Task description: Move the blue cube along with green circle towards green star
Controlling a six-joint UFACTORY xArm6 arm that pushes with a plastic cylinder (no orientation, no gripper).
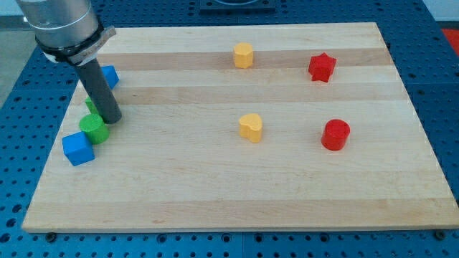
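Note:
The blue cube [77, 148] lies near the board's left edge. The green circle [94, 130] touches its upper right corner. My tip [111, 119] is on the board just right of and slightly above the green circle, close to it. The green star [90, 105] is mostly hidden behind the rod, just above the green circle; only a green sliver shows left of the rod. A second blue block [110, 76] sits farther up, partly behind the rod.
A yellow hexagon [243, 54] and a red star [322, 67] lie near the view's top. A yellow heart [250, 127] and a red cylinder [335, 135] lie at mid-height on the right. The wooden board [215, 193] rests on a blue perforated table.

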